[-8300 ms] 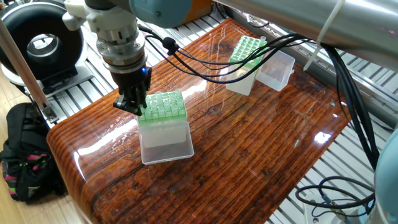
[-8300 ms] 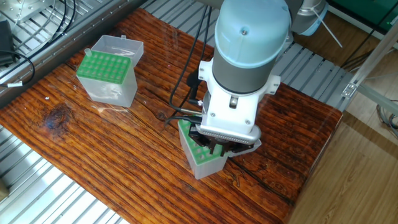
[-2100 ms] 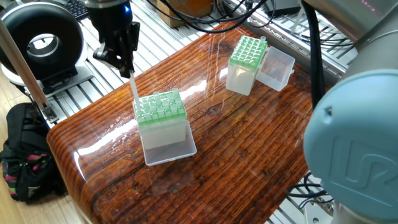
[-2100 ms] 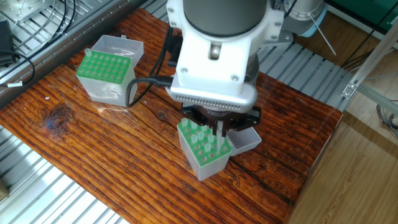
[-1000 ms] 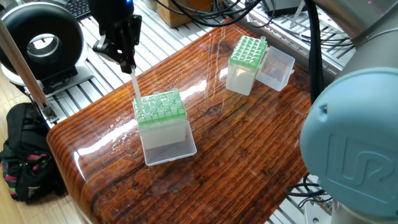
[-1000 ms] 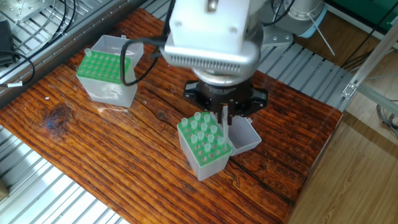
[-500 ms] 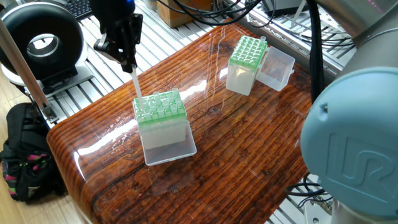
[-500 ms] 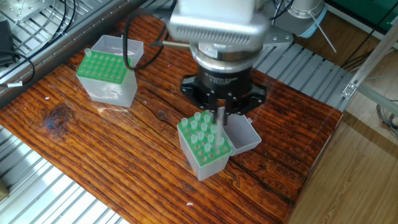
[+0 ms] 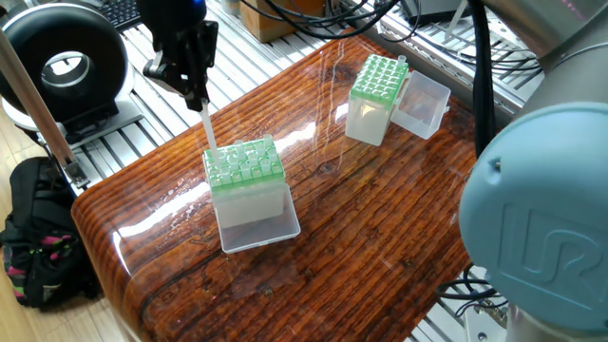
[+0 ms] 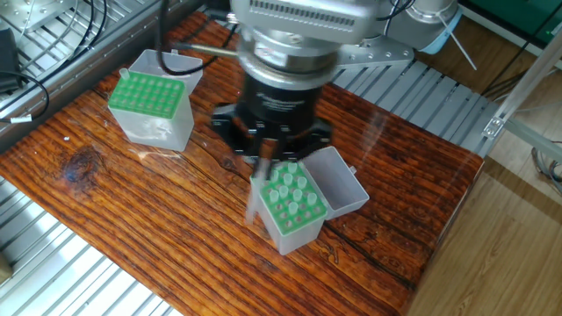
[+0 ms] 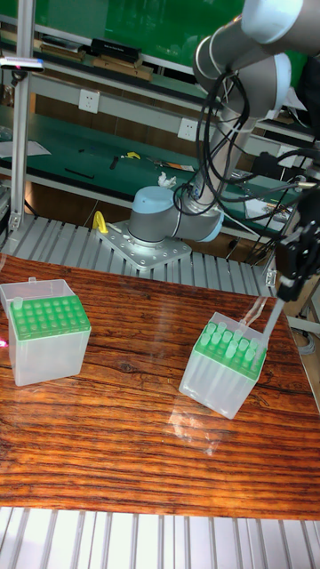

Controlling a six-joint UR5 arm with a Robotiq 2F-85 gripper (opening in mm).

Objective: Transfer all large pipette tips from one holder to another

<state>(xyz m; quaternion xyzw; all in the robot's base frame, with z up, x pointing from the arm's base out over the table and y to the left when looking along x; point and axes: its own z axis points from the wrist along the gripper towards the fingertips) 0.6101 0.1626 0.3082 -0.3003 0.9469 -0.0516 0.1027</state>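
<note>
My gripper (image 9: 197, 95) is shut on one large pipette tip (image 9: 205, 128), a slim whitish tube that hangs straight down from the fingers. Its lower end is level with the back left corner of the near green-topped holder (image 9: 245, 166), which has several tips standing in it. The tall fixed view puts the gripper (image 11: 286, 283) and tip (image 11: 269, 324) just right of that holder (image 11: 227, 356). In the other fixed view the gripper (image 10: 266, 154) is blurred, just behind the holder (image 10: 290, 209). The second green-topped holder (image 9: 377, 76) stands at the table's far end.
Each holder has a clear lid lying open beside it (image 9: 256, 228) (image 9: 425, 104). A black round device (image 9: 62, 62) and a dark backpack (image 9: 33, 242) sit off the table's left side. Cables trail from the arm over the back of the table.
Since 8.3 s ago the gripper has risen from the near holder with a tip. In the last half second the other fixed view shows it swinging left, blurred.
</note>
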